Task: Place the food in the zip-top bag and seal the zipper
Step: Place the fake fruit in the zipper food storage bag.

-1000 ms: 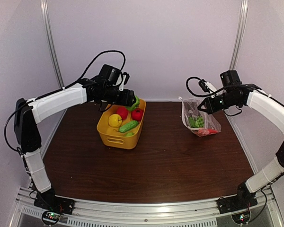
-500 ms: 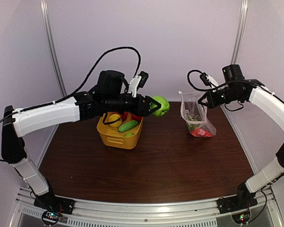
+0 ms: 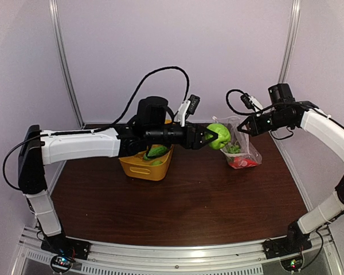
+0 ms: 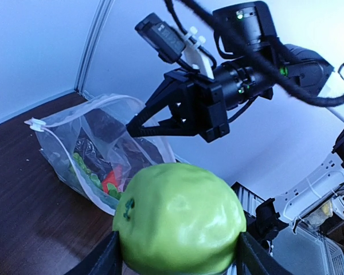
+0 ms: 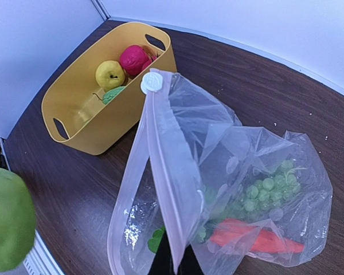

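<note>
Holding a green apple [image 3: 219,135] in my left gripper [image 3: 213,137]; right gripper [image 3: 245,126] pinches the part-filled zip-top bag [image 3: 241,151]; basket [image 3: 139,168] food [image 5: 110,74] and sealing remain.

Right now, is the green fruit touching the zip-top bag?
Apart. The right wrist view shows bare table between the green fruit and the zip-top bag.
</note>
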Controlling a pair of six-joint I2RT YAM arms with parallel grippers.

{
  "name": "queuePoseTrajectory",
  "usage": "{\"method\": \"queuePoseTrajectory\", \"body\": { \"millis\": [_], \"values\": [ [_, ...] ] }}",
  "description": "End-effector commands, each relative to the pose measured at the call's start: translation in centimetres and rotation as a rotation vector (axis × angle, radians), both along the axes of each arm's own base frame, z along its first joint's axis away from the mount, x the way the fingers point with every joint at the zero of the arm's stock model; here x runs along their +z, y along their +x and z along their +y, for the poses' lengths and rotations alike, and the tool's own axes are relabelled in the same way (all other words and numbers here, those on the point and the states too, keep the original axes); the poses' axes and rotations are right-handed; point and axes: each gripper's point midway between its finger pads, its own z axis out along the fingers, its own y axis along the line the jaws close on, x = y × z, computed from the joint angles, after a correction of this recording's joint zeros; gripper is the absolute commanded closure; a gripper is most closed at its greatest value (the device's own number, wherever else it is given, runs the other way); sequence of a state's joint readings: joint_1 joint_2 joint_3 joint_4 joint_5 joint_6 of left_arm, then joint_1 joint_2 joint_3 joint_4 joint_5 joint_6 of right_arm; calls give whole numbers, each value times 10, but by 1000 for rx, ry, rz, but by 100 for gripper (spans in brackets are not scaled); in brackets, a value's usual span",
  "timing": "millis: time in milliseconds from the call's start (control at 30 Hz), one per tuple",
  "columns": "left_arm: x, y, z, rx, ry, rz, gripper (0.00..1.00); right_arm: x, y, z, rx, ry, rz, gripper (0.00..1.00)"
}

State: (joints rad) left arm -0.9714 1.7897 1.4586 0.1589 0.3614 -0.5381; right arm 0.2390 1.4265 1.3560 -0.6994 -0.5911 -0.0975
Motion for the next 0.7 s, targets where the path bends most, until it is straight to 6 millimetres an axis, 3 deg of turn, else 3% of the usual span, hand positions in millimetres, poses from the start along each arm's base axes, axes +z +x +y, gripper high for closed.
{"method": "queuePoseTrajectory", "body": {
  "millis": [0,267,467,667],
  "values": [
    [0,13,-30,-35,-83,14,50,12,-11,14,52,68,-15,100],
    [-23,44,-61,25,-55,62,51,37,-34,28,128,119,-41,100],
    [-46,58,-67,83,18,116,52,43,-48,36,190,145,-38,100],
    [-69,61,-68,108,96,153,52,42,-50,41,210,156,-32,100]
  ]
}}
